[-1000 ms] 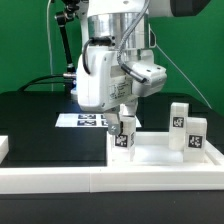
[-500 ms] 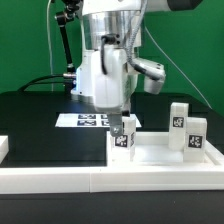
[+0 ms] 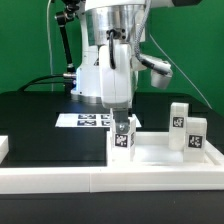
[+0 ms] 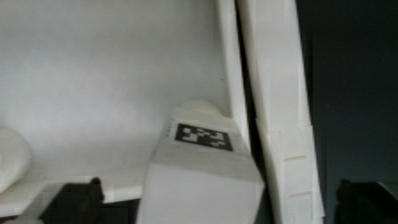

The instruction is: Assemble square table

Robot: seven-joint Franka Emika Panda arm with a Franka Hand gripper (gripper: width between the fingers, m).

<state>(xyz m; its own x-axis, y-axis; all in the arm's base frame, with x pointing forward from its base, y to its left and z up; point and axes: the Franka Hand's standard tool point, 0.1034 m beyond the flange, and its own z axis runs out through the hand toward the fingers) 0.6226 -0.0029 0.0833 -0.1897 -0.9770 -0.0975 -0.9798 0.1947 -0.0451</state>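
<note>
Black table (image 3: 40,125), green backdrop. Tabletop (image 3: 160,158) sits at the front; one leg (image 3: 123,139) stands on its near corner. Gripper (image 3: 123,123) hangs spread over that leg, apparently not gripping. Lift straight up, avoid nudging the leg.

exterior view evenly lit, bright, light seemingly from above. white plastic of the tabletop (image 3: 160,150) close to blown out, rim detail faint. soft glare patches on the arm casing (image 3: 108,75). black table (image 3: 40,125) swallows shadow detail. low resolution, tags on the leg blocks (image 3: 185,128) coarse yet readable. wrist view dimmer, greyish cast, soft all over. tag (image 4: 205,136) slightly blurred. fingertips (image 4: 75,196) dark, out of focus. dark side strip holds no detail. soft shading across white surface.
</note>
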